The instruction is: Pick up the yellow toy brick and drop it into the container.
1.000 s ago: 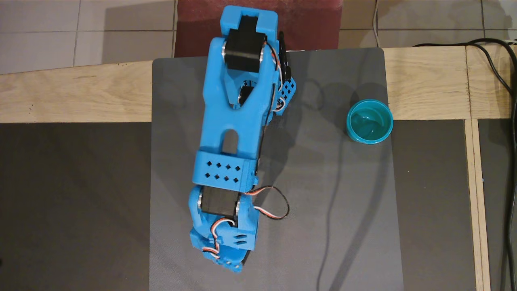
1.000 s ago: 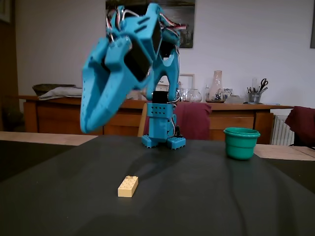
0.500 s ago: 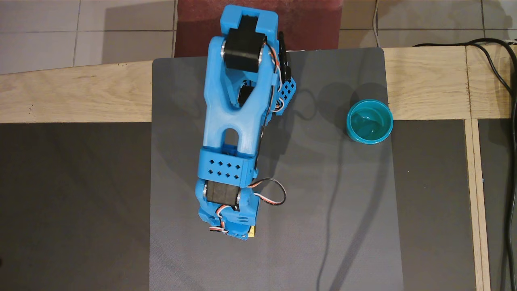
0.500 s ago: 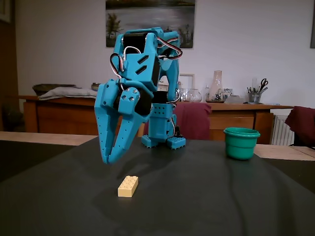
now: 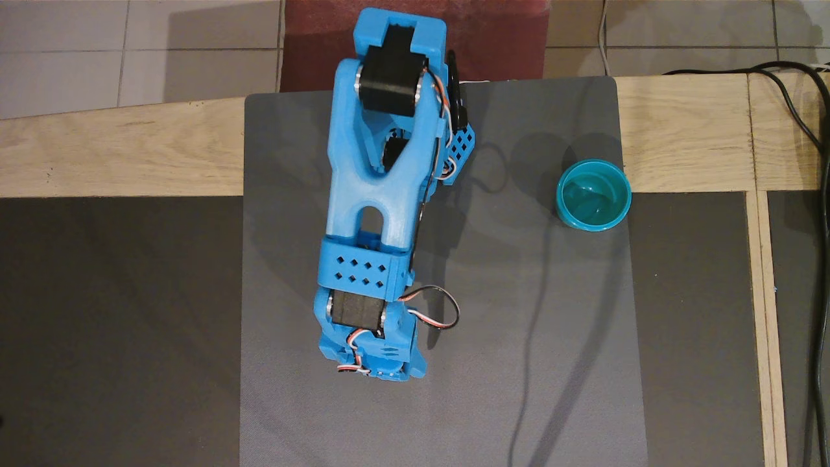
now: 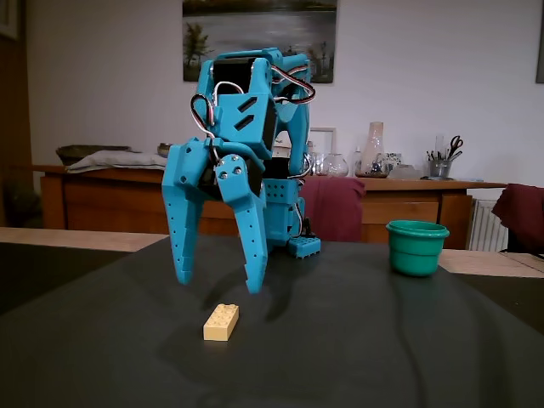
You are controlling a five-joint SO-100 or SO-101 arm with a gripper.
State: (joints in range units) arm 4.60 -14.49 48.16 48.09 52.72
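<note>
The yellow toy brick lies flat on the dark mat, studs up, in the fixed view. My blue gripper hangs open just above it, fingers pointing down and spread to either side of the brick, not touching it. Nothing is between the fingers. In the overhead view the arm reaches toward the bottom of the picture and its wrist covers the brick. The container, a teal cup, stands upright at the mat's right edge, far from the gripper; in the fixed view the cup is at the right.
A grey mat covers the wooden table. Black cables run down the right side. The arm's base stands behind the brick in the fixed view. Bare mat lies between the gripper and the cup.
The gripper swung down from a raised pose to just above the brick, then its jaws spread from nearly shut to open. Brick and cup have not moved.
</note>
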